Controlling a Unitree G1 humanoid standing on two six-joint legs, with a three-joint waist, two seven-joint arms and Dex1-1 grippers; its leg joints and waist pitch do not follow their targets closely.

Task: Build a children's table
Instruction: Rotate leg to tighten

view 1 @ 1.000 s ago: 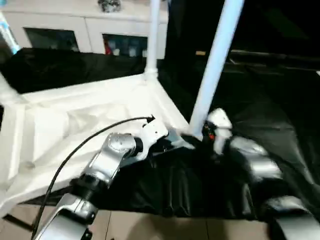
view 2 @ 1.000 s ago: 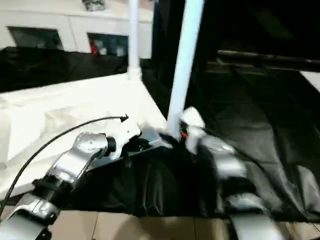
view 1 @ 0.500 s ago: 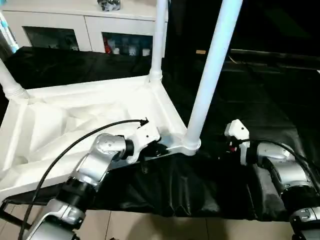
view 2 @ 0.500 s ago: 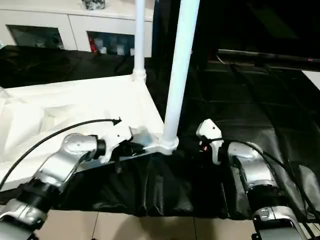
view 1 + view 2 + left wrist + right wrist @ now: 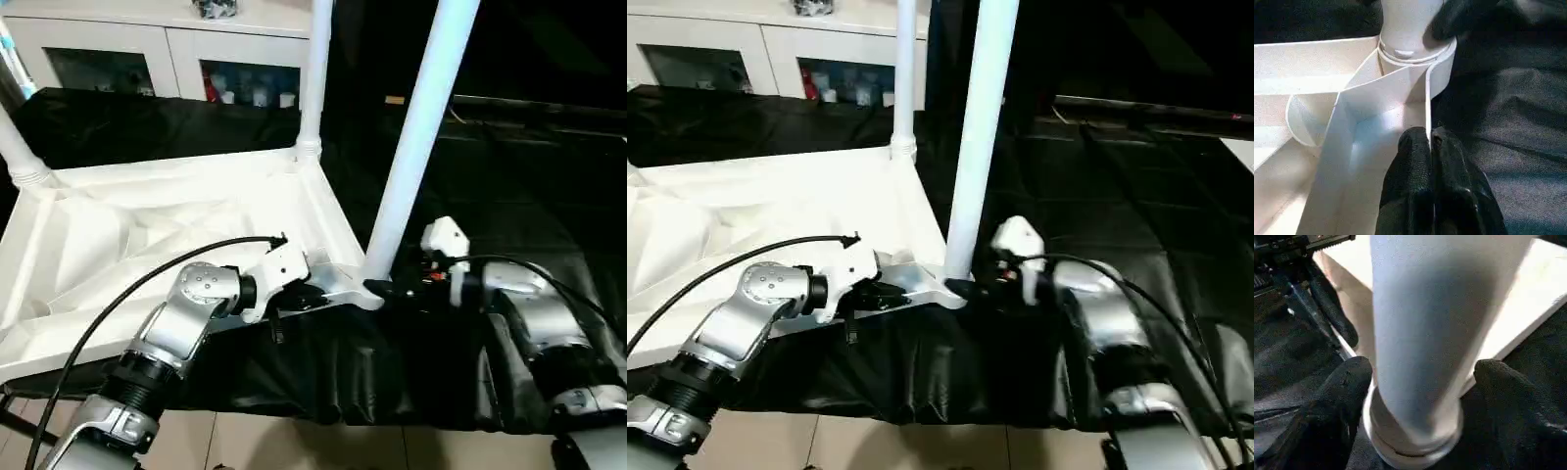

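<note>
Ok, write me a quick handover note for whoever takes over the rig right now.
Left gripper: jaws shut on the tabletop's near rim wall.
Right gripper: jaws open around the base of the nearest leg, not clamped.
Tabletop lies underside up on black cloth.
Done: three legs visibly upright in corner sockets.
Left: fourth corner cannot be seen; check it, then turn the table over.

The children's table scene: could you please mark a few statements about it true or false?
1. The tabletop lies with its ribbed underside up. True.
2. The left end effector is shut on the tabletop's rim. True.
3. The right end effector is clamped shut on a loose leg lying on the cloth. False: its fingers stand open either side of the near corner leg, which is upright in its socket.
4. No leg stands at the far corner. False: a far leg stands there.
5. A black cloth lies under the table. True.
</note>
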